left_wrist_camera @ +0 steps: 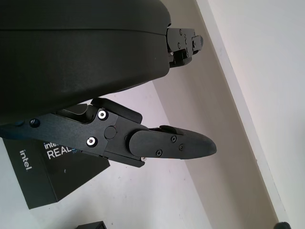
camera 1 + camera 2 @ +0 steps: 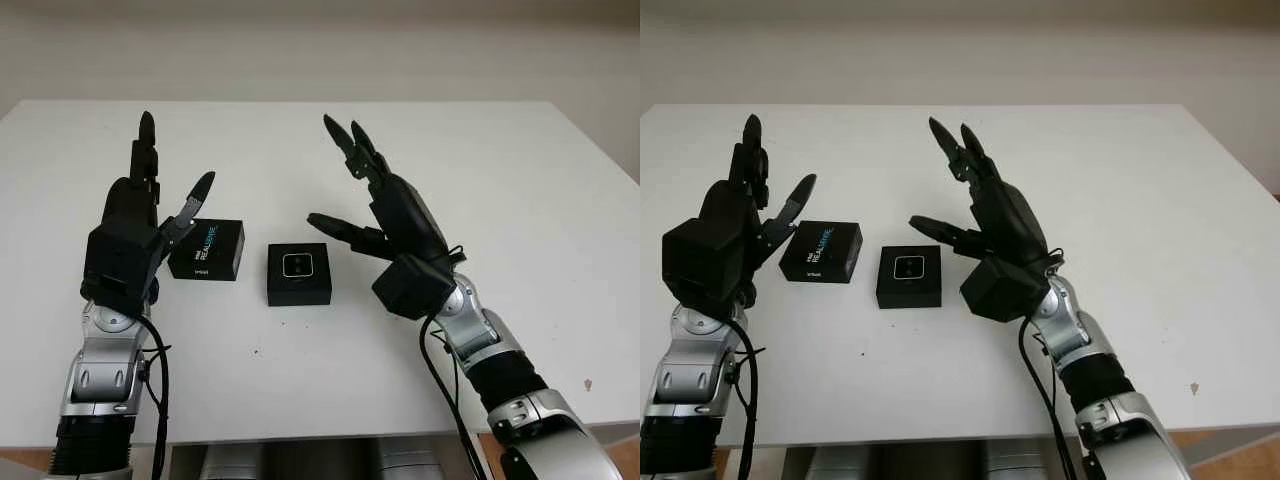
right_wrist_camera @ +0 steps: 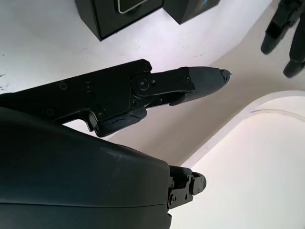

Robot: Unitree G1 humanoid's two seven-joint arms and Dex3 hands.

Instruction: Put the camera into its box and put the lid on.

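Both hands open, holding nothing; left hand hovering nearest lid, right hand flanking box w/ camera.

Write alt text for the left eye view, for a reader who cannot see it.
Two black boxes sit side by side on a white table: the lid printed RealSense, and the box with the camera in it. The open left robot hand and right robot hand flank them.

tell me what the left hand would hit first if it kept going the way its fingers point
Probably nothing: the open left hand points up and away over the bare white table. The black printed lid lies beside it, off that line.
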